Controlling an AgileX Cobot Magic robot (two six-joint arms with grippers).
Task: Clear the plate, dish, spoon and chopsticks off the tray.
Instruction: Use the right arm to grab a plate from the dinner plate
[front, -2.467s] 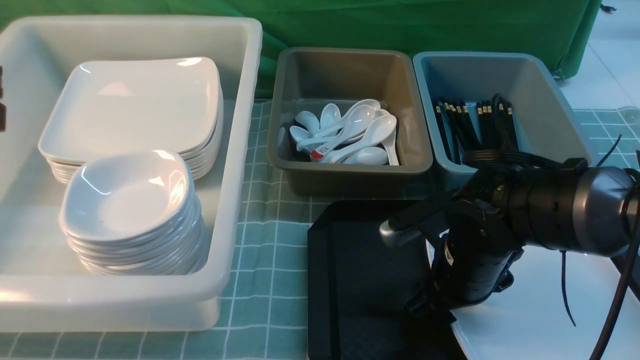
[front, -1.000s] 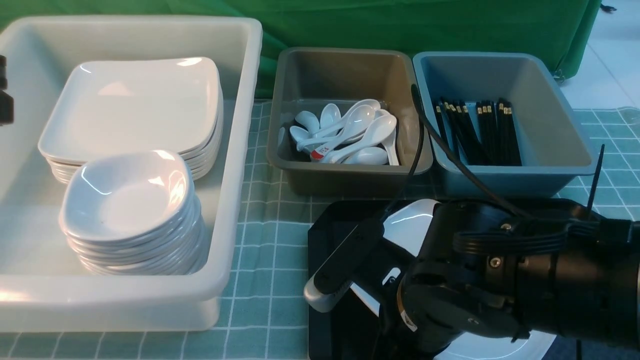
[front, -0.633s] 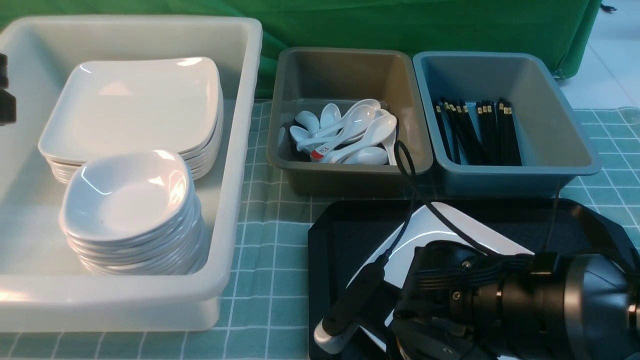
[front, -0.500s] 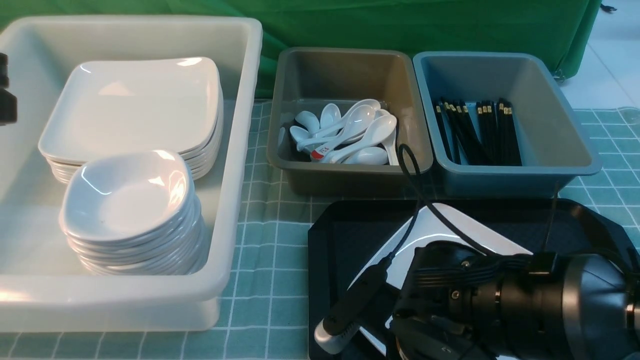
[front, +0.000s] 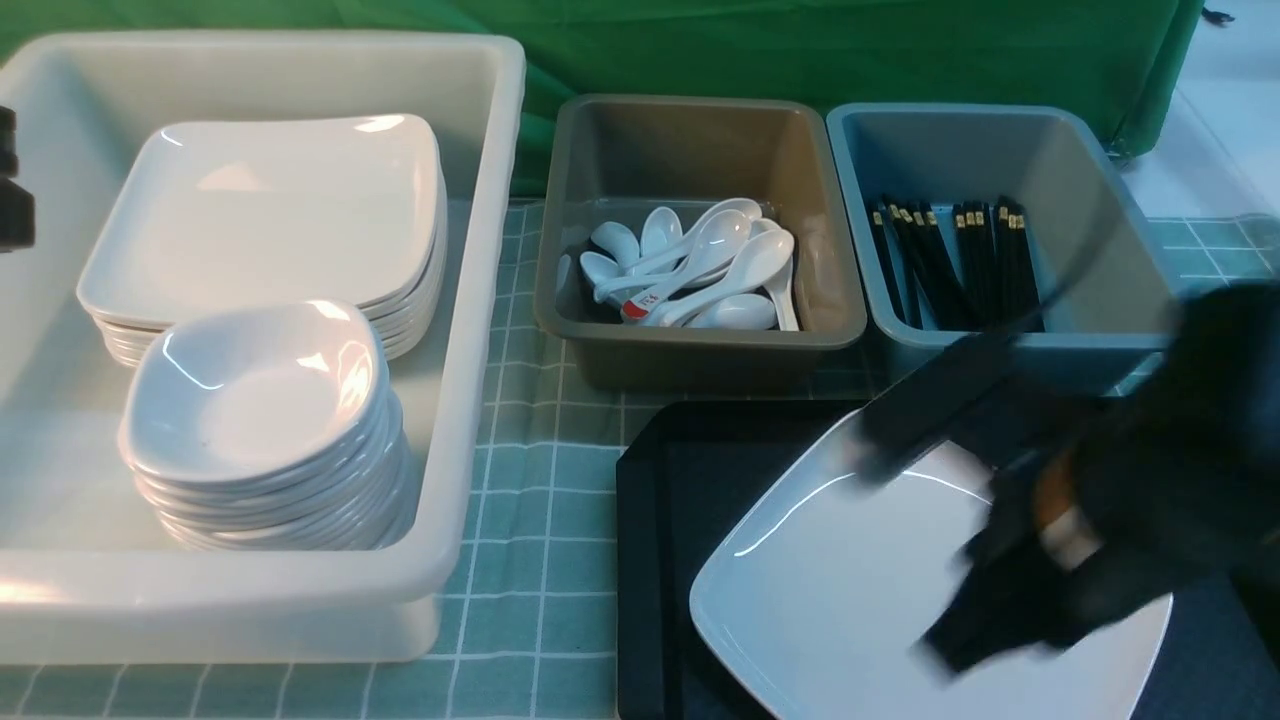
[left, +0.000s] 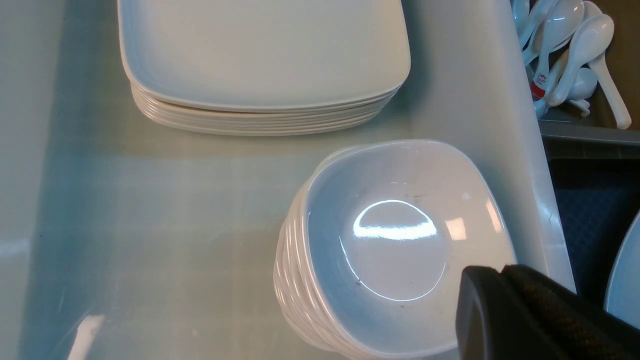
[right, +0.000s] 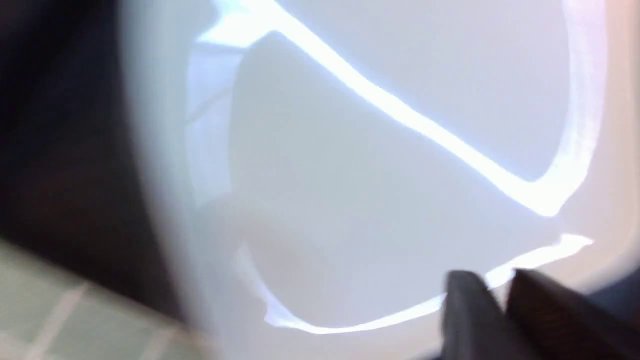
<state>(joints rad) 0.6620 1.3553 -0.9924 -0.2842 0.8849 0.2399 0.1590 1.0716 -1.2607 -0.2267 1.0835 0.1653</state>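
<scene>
The large white plate (front: 850, 600) lies flat on the black tray (front: 660, 520) at front right. My right gripper (front: 1040, 600) is a motion blur over the plate's right side. In the right wrist view its fingertips (right: 467, 290) are over the plate's rim, and it is still closing, not shut on it. My left gripper (left: 500, 272) is shut and empty, hanging over the stack of small dishes (left: 395, 240) in the white tub. White spoons (front: 700, 270) lie in the brown bin. Black chopsticks (front: 960, 265) lie in the blue-grey bin.
The white tub (front: 480, 300) at left holds a stack of plates (front: 270, 210) behind the dishes (front: 260, 400). The brown bin (front: 700, 350) and the blue-grey bin (front: 1100, 345) stand side by side just behind the tray. A green checked cloth (front: 540, 500) covers the table.
My right arm has risen from low over the tray's front. The plate now shows more fully, lying flat on the tray. The left arm is still.
</scene>
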